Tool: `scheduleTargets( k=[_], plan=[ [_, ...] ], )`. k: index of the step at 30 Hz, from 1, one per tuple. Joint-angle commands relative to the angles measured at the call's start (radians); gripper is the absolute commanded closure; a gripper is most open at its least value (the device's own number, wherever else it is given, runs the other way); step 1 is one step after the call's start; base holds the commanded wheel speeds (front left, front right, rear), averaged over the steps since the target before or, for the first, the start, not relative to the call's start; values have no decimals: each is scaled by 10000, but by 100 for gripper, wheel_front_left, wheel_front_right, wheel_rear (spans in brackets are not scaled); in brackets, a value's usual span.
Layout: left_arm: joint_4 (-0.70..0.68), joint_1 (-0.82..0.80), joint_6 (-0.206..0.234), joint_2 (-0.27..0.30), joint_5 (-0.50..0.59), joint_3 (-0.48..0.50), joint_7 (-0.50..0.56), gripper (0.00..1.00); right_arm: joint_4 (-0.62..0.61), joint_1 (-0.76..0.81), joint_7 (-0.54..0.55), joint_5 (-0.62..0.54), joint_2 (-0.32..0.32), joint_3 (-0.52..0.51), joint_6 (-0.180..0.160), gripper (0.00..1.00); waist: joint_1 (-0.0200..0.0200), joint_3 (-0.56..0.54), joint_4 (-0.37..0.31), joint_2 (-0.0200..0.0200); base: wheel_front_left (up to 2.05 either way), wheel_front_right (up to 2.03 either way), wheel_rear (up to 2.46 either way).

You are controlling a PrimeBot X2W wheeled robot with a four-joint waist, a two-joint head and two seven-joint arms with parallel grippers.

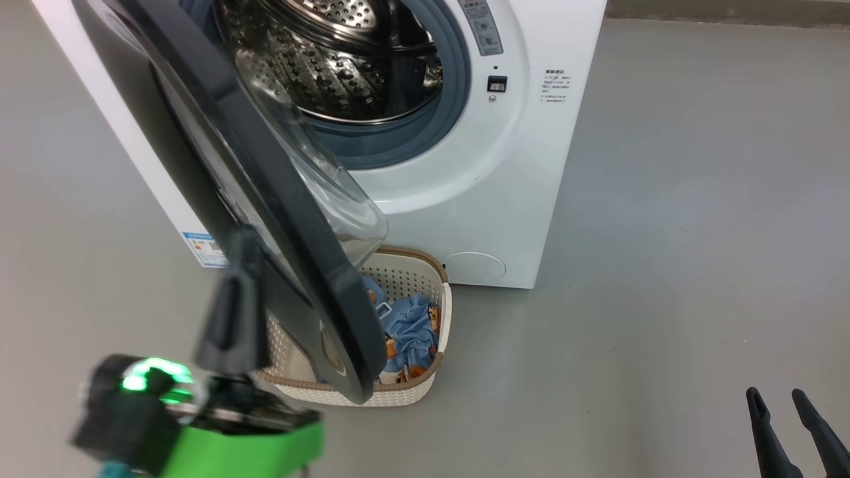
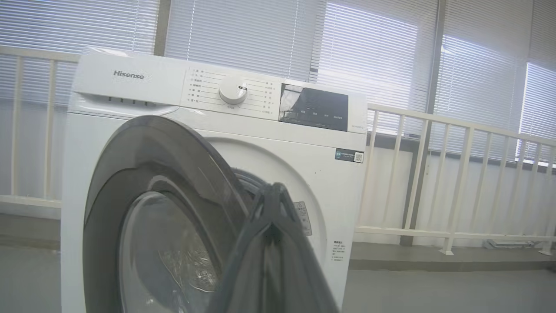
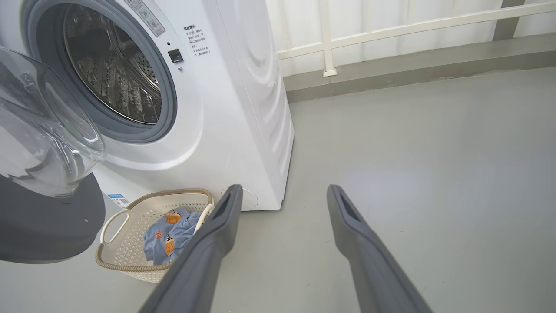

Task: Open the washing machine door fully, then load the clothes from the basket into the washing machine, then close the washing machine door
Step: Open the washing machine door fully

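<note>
Left hand (image 1: 242,245), fingers pressed together on nothing, hovers beside the outer face of the washing machine door (image 1: 279,219) — half-open above the basket (image 1: 398,395) holding the clothes (image 1: 412,325). Likely risk: it skids off the glossy rim — the door swings back.

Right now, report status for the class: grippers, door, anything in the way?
Left gripper shut, by glossy black-rimmed round washing machine door. Right gripper open, empty. Door partly open, hiding part of cream perforated basket holding light blue printed clothes.

clothes (image 1: 412,326) in basket (image 1: 398,398), before washing machine (image 1: 518,186)
</note>
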Motion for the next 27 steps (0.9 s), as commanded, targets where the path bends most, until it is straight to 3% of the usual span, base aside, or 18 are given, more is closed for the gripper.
scheduleTargets(
  k=[1, 11, 27],
  plan=[
    [-303, -317, 6, 87, 133, 37, -51, 100, -257, -22, -120, -47, -228, 196, 29, 0, 0, 2, -42, 0, 0, 0, 0],
    [1218, -461, -75, 87, -69, -2070, -51, 100, -255, -87, -120, 17, -191, 330, 29, 0, 0, 57, -271, 0, 0, 0, 0],
    [3778, -1071, -65, 87, -900, -2319, -51, 100, -277, -276, -120, 47, -146, 315, 29, 0, 0, 318, -427, 0, 0, 0, 0]
  ],
)
